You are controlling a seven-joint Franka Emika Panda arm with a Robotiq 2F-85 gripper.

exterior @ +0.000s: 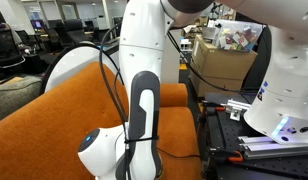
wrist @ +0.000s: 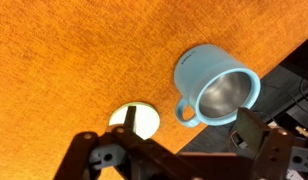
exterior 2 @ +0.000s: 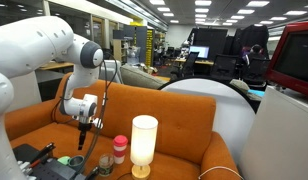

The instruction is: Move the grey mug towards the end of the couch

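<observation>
- end effector (wrist: 172,140): open wide, gripping nothing, coming in from the bottom of the wrist view.
- grey mug (wrist: 216,85): upright, mouth up, on the orange couch (wrist: 74,50) seat, i.e. the counter here. Close to the counter edge, where fabric gives way to dark clutter at the lower right.
- key relation: lies ahead of the end effector and off its midline, toward the right of the wrist view. Close to the finger (wrist: 256,140) on that side; cannot tell if clear of it.
- round body, so no long axis. Handle (wrist: 184,112) points back toward the gap between the fingers.
- cream disc (wrist: 134,120), probably a lid or coaster, just beside the handle and apart from it.
- judgement: needs a sideways shift to centre on the body, then descent. Should straddle clear of the handle and the disc.
</observation>
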